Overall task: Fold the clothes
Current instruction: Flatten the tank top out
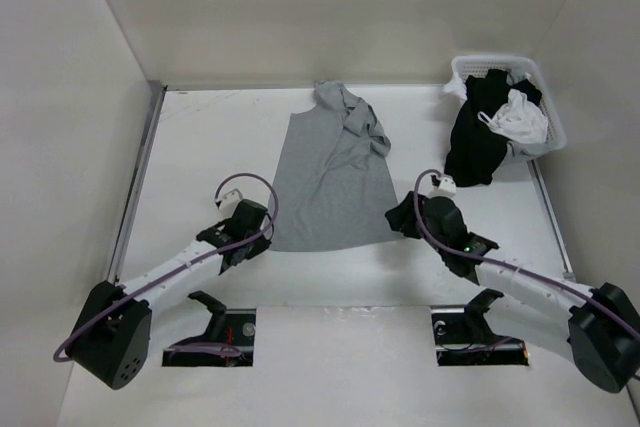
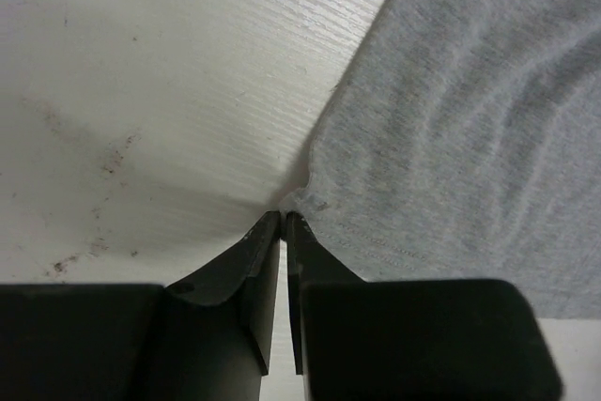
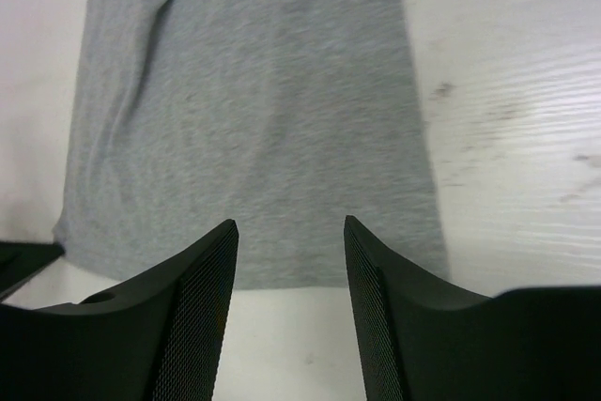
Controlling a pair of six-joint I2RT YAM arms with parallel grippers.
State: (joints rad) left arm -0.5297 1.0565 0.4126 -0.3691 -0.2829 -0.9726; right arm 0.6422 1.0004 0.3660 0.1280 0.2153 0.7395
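Black fingers (image 2: 315,260) of the left claw (image 2: 284,218) are drawn together with only a thin slit between them. Their tips meet on the near-left hem corner of the grey top (image 2: 470,138), where the cloth puckers in and looks nipped. From above, this claw (image 1: 265,237) sits low at that corner. The right claw (image 3: 290,223) stands well open with nothing in it, its two mesh-faced fingers (image 3: 202,298) spread over the hem's near edge, towards the right corner. From above, it (image 1: 405,215) sits just beside the top's near-right corner.

Between the claws the top (image 1: 330,177) lies flat in the middle of the white surface (image 1: 200,137), hem towards the arms and straps at the far end. Its far right shoulder is rumpled and folded over on itself.

At the far right corner stands a white basket (image 1: 556,122). Black clothes (image 1: 475,142) spill over its near-left rim onto the surface, and a white garment (image 1: 520,117) lies on top of them.
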